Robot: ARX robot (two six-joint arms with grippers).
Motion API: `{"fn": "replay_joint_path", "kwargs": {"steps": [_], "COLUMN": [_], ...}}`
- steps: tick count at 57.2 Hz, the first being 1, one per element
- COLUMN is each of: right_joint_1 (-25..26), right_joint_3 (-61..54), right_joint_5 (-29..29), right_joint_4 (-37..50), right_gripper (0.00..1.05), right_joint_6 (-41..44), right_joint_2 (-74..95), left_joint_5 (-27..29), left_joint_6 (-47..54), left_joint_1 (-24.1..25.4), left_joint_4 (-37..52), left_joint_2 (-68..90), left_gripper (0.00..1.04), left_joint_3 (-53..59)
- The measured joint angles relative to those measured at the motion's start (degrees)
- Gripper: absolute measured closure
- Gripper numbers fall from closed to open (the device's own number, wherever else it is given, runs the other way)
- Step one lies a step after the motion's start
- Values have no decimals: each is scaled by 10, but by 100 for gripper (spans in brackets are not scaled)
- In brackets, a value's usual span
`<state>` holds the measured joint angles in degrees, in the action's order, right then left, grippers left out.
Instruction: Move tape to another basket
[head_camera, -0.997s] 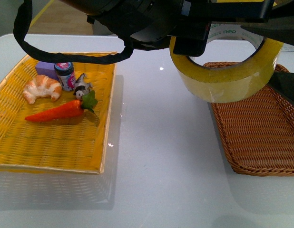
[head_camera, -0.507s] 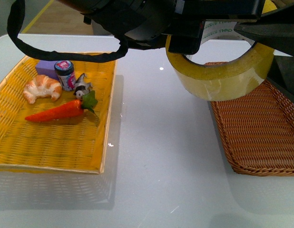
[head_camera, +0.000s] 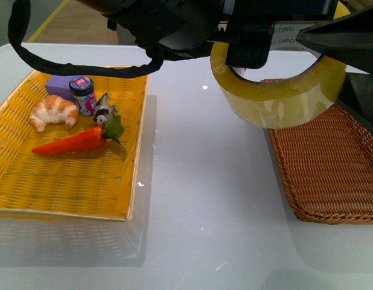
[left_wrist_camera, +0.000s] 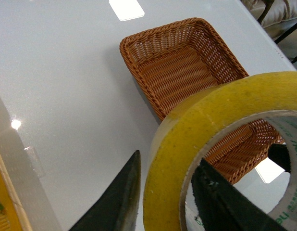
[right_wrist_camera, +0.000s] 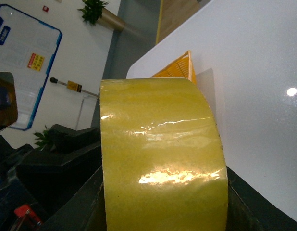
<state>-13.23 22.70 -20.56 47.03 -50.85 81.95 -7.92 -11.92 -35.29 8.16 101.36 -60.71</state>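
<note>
Two hands meet at one roll: our left hand (left_wrist_camera: 167, 166) pinches the tape (head_camera: 277, 103) by its wall, one finger inside the core, one outside, and it hangs above the counter (head_camera: 204, 181) beside the brown basket (head_camera: 331, 157), not in it. Our right hand (right_wrist_camera: 163, 183) straddles the roll's width; whether it has clamped, we cannot tell. We'd want a firm right grip before the left lets go, then a level carry over that low rim. Plenty of room: the brown basket is bare, and the yellow basket (head_camera: 66, 181) sits well apart.
</note>
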Motion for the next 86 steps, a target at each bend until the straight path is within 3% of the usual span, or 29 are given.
{"fn": "replay_joint_path", "kwargs": {"steps": [21, 53, 55, 56, 61, 63, 67, 77, 84, 86], "right_joint_1": [-2, 25, 28, 28, 28, 29, 36, 55, 99, 112], "right_joint_3": [-1, -8, -8, -8, -8, -9, -9, -9, -4, 0], "right_joint_5": [0, 8, 9, 10, 9, 9, 9, 0, 0, 0], "right_joint_4": [10, 7, 7, 7, 7, 7, 7, -2, -3, -2], "right_gripper": [57, 57, 57, 57, 57, 57, 57, 57, 57, 57], "right_joint_6": [-10, -28, -31, -32, -34, -34, -35, -34, -34, -34], "right_joint_2": [1, 1, 1, 1, 1, 1, 0, -3, 6, 14], "left_joint_5": [0, -1, 83, 164, 305, 324, 328, 275, 240, 232], "left_joint_6": [0, 7, 31, 51, 85, 91, 99, 109, 111, 111], "left_joint_1": [2, 36, 34, 35, 56, 69, 97, 153, 185, 192], "left_joint_4": [0, 55, 127, 200, 345, 379, 416, 432, 432, 432], "left_joint_2": [-1, -60, -66, -74, -118, -139, -183, -268, -320, -333], "left_gripper": [8, 9, 15, 20, 34, 40, 50, 81, 102, 103], "left_joint_3": [0, 30, 56, 87, 181, 212, 265, 380, 434, 445]}}
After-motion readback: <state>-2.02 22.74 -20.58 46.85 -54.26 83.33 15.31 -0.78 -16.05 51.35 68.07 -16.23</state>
